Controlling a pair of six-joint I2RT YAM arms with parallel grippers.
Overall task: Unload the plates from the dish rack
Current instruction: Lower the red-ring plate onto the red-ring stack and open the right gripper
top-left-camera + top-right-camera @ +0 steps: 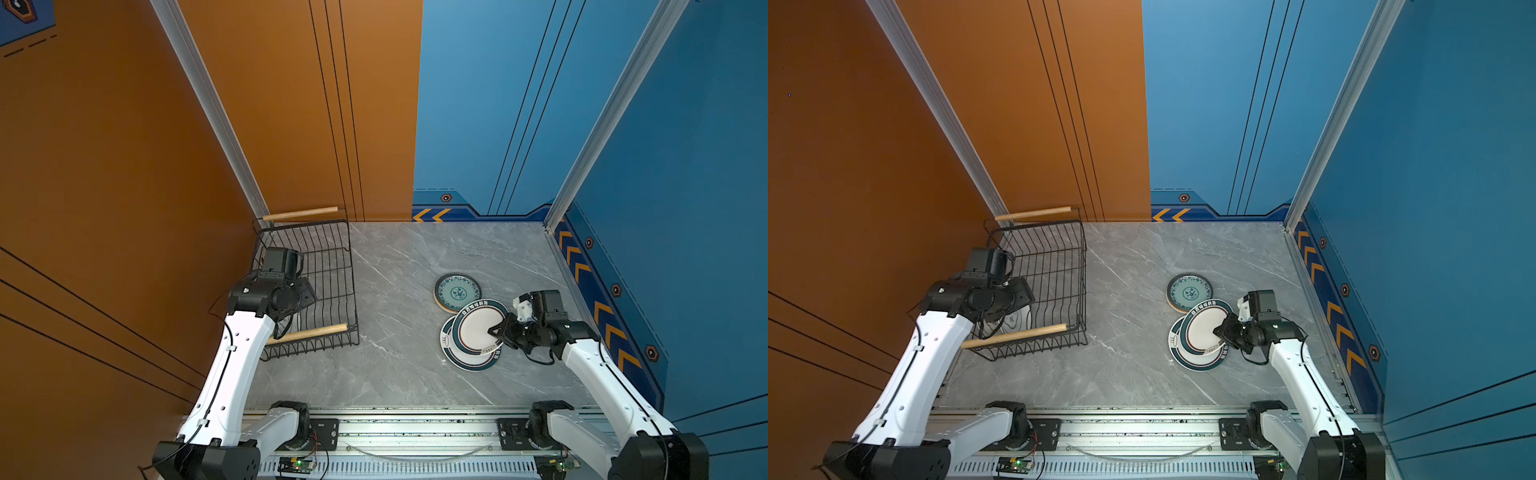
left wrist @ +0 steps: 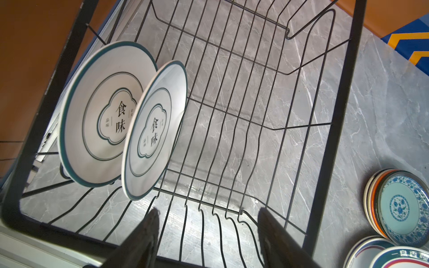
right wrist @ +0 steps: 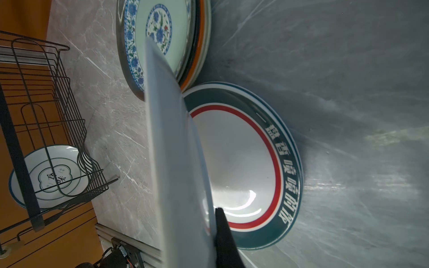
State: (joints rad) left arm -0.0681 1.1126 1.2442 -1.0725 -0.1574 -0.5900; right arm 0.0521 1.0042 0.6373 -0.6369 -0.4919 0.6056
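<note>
— Any writing you can read?
— Yes. In the dish rack [image 2: 336, 116], the rear plate [image 2: 104, 111] and the front plate [image 2: 153, 132] each show 食味 inside a lobed emblem, with small 品味 beside it.
— And outside it?
— The dark-rimmed plate [image 3: 243, 162] lying below my right gripper [image 1: 493, 331] reads 一盘香喷喷的饭 round its rim. The held plate [image 1: 478, 328] bears rim lettering too, but it's too small for me to read.

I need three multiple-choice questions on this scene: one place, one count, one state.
1. The dish rack stands: A beside the orange wall; B beside the blue wall; C mid-table.
2. Plates standing in the rack: A none; B two; C five.
3. The right gripper is: A open; B shut on a handle; C shut on a white plate.
1 A, both top views show it at the left edge. 2 B, the left wrist view shows two. 3 C, it clamps that plate's rim.
</note>
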